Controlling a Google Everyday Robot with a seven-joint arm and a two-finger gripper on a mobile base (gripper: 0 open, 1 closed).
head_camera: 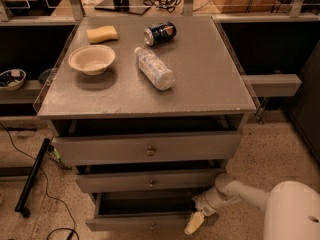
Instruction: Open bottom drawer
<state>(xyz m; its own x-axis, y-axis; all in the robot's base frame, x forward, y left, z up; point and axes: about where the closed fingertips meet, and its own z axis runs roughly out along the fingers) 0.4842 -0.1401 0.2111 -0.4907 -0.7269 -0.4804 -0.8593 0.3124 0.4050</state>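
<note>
One claw [194,224] at bottom drawer [135,223] front, right end.

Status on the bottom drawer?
Gripper low, at right front corner of bottom drawer. Drawer pulled partly out, inside showing. Black cable on floor to its left, apart.

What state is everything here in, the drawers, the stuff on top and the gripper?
Bottom drawer: pulled out, inside showing.
Middle drawer: seems slightly out.
Top drawer: partly out.
Bowl: upright, empty.
Bottle: lying on its side.
Can: lying on its side.
Sponge: lying flat.
Gripper: low, at the bottom drawer's right front corner.
</note>
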